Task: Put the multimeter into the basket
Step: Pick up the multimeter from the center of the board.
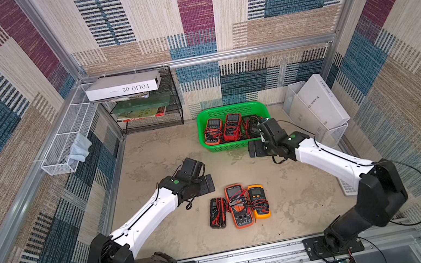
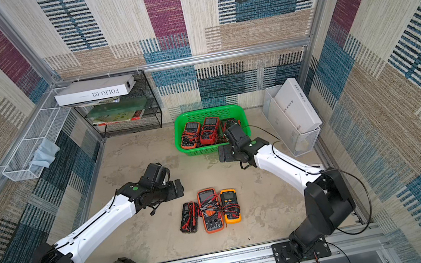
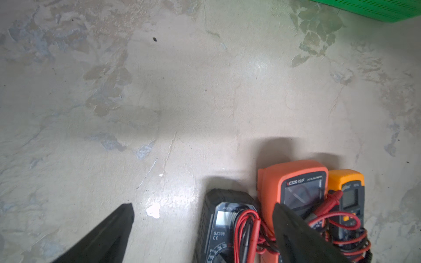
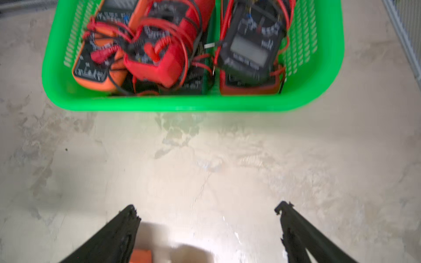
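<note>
While three multimeters (image 1: pixel 239 205) lie outside the basket (image 4: pixel 182 104), the left gripper (image 3: pixel 202 206) and right gripper (image 4: pixel 207 205) both gape empty.

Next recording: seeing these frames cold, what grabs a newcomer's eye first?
The bright green basket at the far side, crowded with multimeters, stands out first. Nearer the front lie a black multimeter, an orange multimeter and a yellow multimeter side by side. The left gripper hangs open by that row, the right gripper open just before the basket.
</note>
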